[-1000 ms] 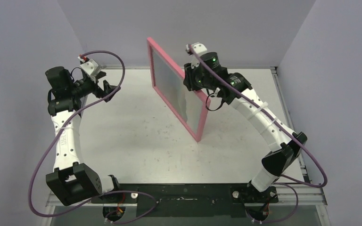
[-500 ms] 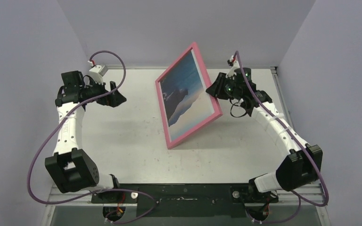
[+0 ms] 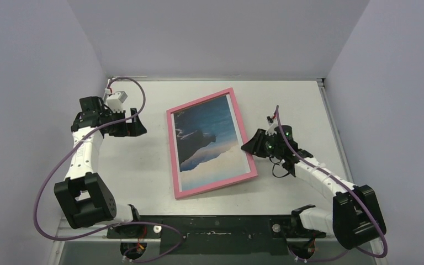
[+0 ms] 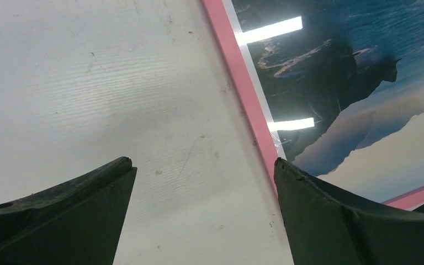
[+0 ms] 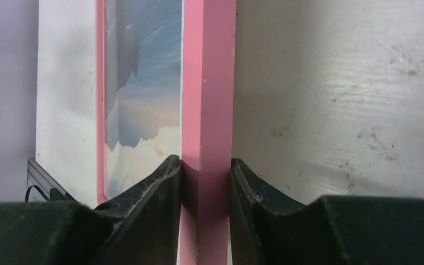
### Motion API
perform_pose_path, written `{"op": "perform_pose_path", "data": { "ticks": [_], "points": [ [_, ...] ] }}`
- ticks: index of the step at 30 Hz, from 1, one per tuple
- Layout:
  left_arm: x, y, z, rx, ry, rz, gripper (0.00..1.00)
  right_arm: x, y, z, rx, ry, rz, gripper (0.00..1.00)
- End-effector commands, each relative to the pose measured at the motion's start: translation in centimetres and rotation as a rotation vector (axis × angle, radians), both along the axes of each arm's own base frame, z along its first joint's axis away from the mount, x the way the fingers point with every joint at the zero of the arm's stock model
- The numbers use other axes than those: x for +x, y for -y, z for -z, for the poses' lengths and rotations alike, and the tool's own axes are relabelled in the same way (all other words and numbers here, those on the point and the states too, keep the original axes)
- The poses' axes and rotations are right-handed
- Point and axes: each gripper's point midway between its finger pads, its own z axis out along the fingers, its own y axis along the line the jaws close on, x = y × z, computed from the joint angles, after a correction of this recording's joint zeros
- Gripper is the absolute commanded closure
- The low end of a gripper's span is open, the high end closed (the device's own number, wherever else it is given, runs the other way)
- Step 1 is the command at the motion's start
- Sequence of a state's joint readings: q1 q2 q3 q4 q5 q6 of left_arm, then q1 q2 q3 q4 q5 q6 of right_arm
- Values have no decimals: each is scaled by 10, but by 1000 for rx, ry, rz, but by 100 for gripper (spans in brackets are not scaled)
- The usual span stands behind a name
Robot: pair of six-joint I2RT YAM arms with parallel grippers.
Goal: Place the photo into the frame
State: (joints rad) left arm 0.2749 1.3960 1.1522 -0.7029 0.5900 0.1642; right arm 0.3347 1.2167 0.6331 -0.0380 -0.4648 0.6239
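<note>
Right gripper [image 5: 205, 168] pinches frame [image 5: 208, 83] edge, photo [image 3: 207, 132] inside, seemingly lying flat

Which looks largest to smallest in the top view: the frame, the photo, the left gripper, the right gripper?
1. the frame
2. the photo, inside it
3. left gripper and right gripper: much alike, and their heights may differ, so unranked

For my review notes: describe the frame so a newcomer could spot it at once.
In the middle of the white table a rectangle lies face up. It is the frame, the only pink thing there, bordering the blue mountain photo; the right tool pinches its right edge.
</note>
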Motion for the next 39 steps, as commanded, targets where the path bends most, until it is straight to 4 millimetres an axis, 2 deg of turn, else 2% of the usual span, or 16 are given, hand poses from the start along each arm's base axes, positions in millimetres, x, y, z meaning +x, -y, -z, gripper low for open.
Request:
{"op": "perform_pose_path", "data": {
  "ticks": [1,3,7,17,19,21,23,24,25,28,31,33,35,36,39],
  "points": [
    [10,-6,-13,33,88,-23,4,25,16,-21,46,235,168,87],
    [8,-6,-9,35,75,-18,4,25,25,-18,76,268,241,87],
    [4,-5,-4,33,58,-13,4,28,30,-7,58,283,274,85],
    [4,-2,5,0,52,-36,4,45,33,15,-95,239,244,62],
    [4,-3,8,8,46,-31,4,46,36,19,-97,241,268,51],
    [3,-4,9,16,47,-27,4,47,39,23,-103,246,295,24],
    [3,-5,10,24,49,-27,4,46,41,29,-121,244,306,9],
    [2,-5,10,28,50,-27,4,46,43,31,-135,238,310,6],
    [2,-5,10,30,52,-25,4,47,45,33,-153,233,313,10],
    [3,-6,11,38,62,-31,4,51,55,23,-210,255,334,10],
    [6,-8,13,34,68,-70,4,59,84,7,-331,296,437,10],
    [11,-12,17,28,80,-164,4,61,107,-8,-406,330,529,10],
    [18,-13,18,54,148,-198,4,61,135,-20,-482,363,650,10],
    [20,-13,20,76,182,-216,4,58,157,-26,-530,377,760,10],
    [27,-8,23,129,370,-218,4,46,199,-23,-585,376,1042,10]
  ]
}}
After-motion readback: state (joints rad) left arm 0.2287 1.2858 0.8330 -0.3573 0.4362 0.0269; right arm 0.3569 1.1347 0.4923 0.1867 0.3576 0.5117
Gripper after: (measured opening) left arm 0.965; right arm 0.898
